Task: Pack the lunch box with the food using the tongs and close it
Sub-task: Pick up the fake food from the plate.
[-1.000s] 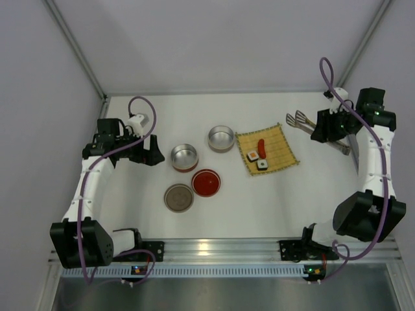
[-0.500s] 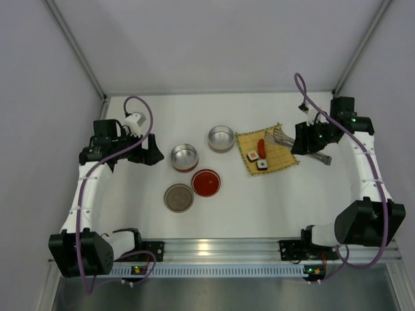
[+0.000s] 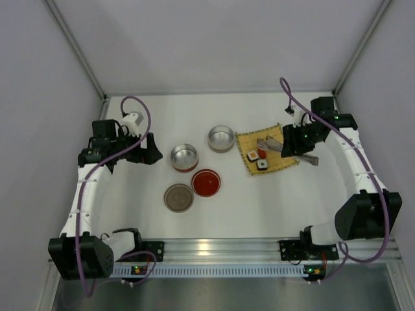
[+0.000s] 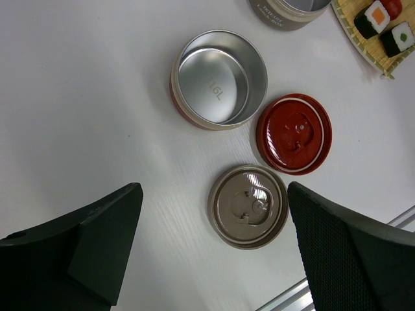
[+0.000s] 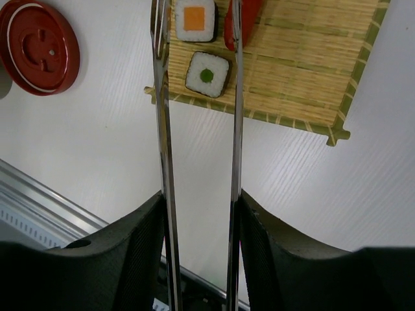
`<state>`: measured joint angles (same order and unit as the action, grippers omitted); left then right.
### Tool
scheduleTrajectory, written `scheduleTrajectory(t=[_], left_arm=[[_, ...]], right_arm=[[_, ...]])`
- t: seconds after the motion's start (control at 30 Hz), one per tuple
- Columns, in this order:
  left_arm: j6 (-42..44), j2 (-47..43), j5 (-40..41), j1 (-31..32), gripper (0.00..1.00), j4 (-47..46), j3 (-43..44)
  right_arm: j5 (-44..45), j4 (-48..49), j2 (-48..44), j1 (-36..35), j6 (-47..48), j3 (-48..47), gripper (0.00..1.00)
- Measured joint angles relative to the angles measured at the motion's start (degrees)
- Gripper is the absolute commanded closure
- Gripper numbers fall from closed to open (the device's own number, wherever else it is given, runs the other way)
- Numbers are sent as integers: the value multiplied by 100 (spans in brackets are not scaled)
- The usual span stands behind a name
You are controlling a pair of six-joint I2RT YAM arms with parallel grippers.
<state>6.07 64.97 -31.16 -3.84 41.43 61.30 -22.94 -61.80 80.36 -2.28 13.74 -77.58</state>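
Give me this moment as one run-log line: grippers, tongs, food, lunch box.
left gripper open, empty | right gripper shut on tongs, tips over bamboo mat | food on mat, none packed | tins open, lids off

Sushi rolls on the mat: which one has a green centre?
The roll by the edge of the mat; the other roll, beside the red piece, has an orange centre.

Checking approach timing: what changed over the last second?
The right tool, shut on the tongs, swung left; the tong tips now hang over the food on the bamboo mat. Left tool, tins, lids and food stayed put.
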Motion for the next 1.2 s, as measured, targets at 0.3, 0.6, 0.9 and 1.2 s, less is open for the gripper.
scheduleTrajectory(t=[0.3,0.6,0.9,1.2], left_arm=[[-20,0,125,0,2,-26,0],[-17,0,186,0,2,-33,-2],[-13,2,192,0,2,-57,-2],[-2,4,232,0,2,-81,-59]], right_arm=[[422,114,380,-339,-452,4,56],[960,424,505,-485,-874,9,55],[981,595,820,-509,-1130,9,54],[960,682,931,-531,-1207,33,53]])
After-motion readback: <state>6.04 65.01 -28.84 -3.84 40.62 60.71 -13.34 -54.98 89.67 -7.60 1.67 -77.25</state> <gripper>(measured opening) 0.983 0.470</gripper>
